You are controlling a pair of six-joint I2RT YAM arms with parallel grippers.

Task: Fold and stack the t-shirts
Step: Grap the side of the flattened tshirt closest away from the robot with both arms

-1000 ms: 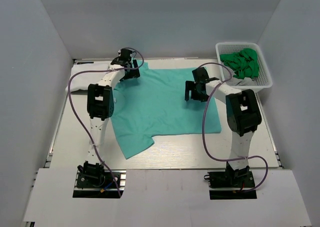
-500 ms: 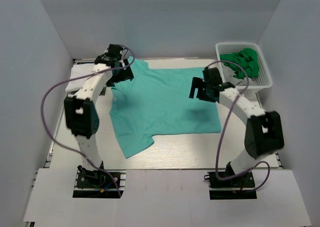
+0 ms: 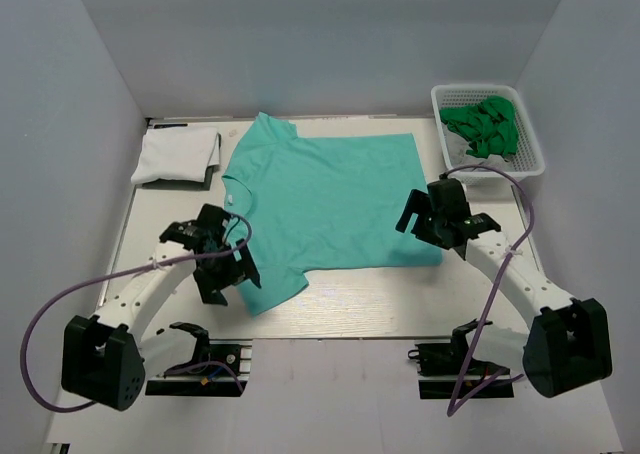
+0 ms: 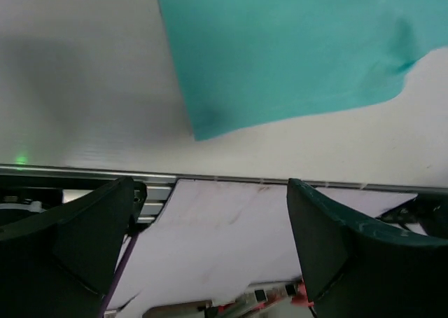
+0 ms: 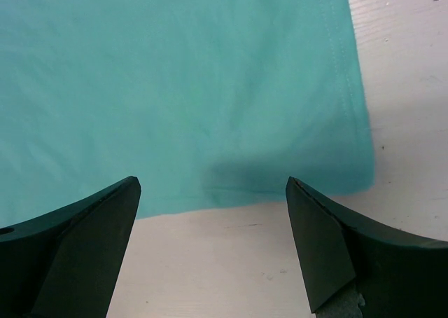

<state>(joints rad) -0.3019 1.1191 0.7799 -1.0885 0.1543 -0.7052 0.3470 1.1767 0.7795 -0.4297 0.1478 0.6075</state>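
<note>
Shirts lay apart on the worktop (image 3: 400,299): the teal shirt (image 3: 325,199) was spread flat across the middle, collar toward the far left. One sleeve pointed at the near edge. The white shirt (image 3: 178,157) sat folded in the far left corner. Its folds were too small to make out.

A basket (image 3: 470,94) stood in the far right corner, holding crumpled green cloth (image 3: 485,126). What kind of cloth could not be told. Something pale under it was mostly hidden.

The left arm (image 3: 150,284) reached low along the near left edge. The left jaws stood wide with nothing between them, over the near sleeve, and hid part of it from above. In the left wrist view the sleeve (image 4: 280,52) ended in a tip above bare worktop (image 4: 84,87), and the dark fingers (image 4: 84,241) were blurred and cut off by the frame. A metal rail marked the near edge behind them.

The right arm (image 3: 510,274) came in from the near right. The right jaws were wide too, holding nothing, above the shirt's near right corner. The right wrist view showed that corner (image 5: 175,87) lying flat, a stitched hem running up its right side, with pale worktop (image 5: 245,262) below. Its fingers (image 5: 70,255) were cropped at the bottom.

Purple cables looped off both arms.
</note>
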